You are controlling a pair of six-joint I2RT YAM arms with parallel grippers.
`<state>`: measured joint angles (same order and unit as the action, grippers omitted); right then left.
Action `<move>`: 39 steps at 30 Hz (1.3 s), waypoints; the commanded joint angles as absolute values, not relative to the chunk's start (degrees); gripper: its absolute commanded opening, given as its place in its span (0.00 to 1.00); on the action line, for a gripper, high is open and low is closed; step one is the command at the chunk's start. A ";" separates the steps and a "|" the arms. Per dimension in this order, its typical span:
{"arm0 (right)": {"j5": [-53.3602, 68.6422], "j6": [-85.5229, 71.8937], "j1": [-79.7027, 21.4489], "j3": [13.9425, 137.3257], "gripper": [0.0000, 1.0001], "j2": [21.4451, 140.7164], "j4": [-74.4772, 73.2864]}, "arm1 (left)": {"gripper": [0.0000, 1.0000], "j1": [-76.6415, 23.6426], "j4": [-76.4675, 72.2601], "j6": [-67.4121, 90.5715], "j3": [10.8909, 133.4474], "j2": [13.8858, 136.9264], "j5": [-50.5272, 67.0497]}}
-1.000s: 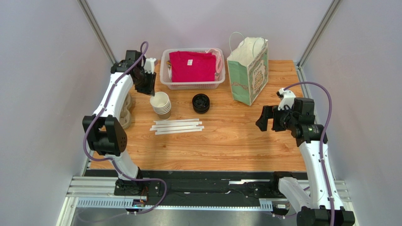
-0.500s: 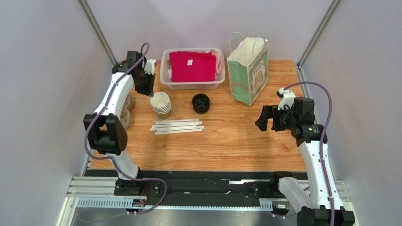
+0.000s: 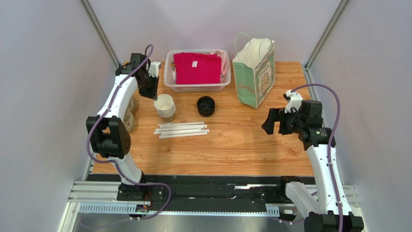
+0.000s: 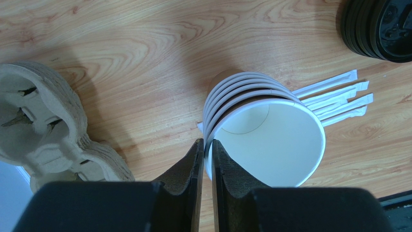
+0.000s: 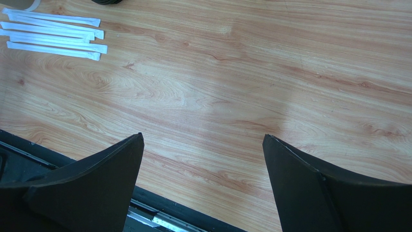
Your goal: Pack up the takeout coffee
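A stack of nested paper cups (image 3: 165, 106) stands at the table's back left, tan outside and white inside. My left gripper (image 3: 153, 94) reaches down at its left edge. In the left wrist view the left gripper (image 4: 206, 146) has its two pads pinched on the rim of the top cup (image 4: 271, 145), one pad inside and one outside. A pile of black lids (image 3: 206, 105) lies to the right of the stack. The takeout coffee things, the cups, lids, straws and pulp carrier, are in view. My right gripper (image 3: 272, 123) hovers open over bare wood at the right, holding nothing.
A green paper bag (image 3: 254, 72) stands open at the back right. Beside it sits a white basket (image 3: 196, 88) with pink cloth. Wrapped straws (image 3: 181, 129) lie in front of the cups. A pulp cup carrier (image 4: 43, 130) sits at the left edge.
The left jaws have narrowed onto the rim of the top cup, and the left wrist has shifted slightly. The right arm has not moved.
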<state>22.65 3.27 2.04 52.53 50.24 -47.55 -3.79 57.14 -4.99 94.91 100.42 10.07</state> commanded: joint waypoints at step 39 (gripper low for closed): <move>32.79 -9.32 -11.39 74.52 1.00 73.27 -35.60 | 0.00 -3.08 59.24 -2.64 96.42 96.15 27.76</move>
